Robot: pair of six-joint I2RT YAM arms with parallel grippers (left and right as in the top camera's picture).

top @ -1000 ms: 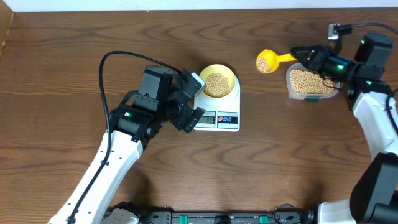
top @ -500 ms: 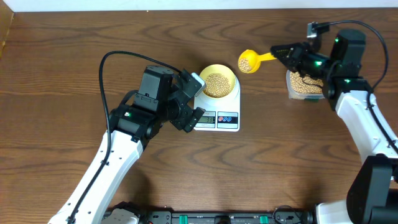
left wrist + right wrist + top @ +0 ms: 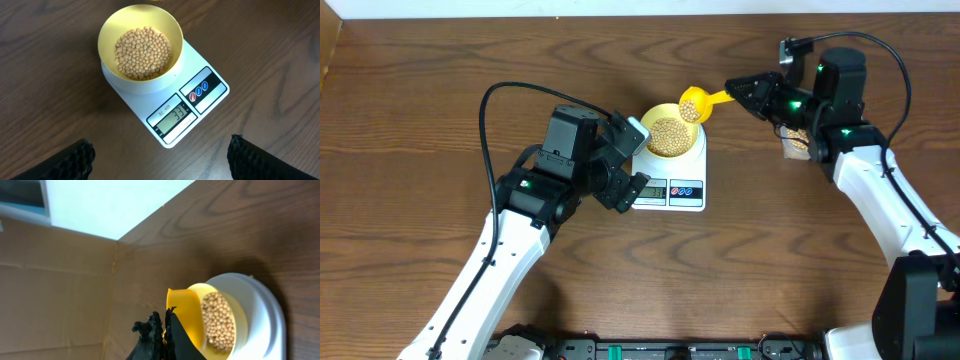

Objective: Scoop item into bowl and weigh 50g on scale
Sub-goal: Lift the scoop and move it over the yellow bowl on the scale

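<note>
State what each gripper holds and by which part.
The right gripper is shut on the yellow scoop, gripping the end of its handle. The left gripper is open and holds nothing.

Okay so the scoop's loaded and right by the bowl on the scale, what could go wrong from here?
1. The scoop, held by the right gripper, sits at the bowl rim; tipping early may spill beans onto the table.
2. A full scoop dumped at once might overshoot the target on the scale.
3. Bumping the bowl could shift it or disturb the reading.
</note>
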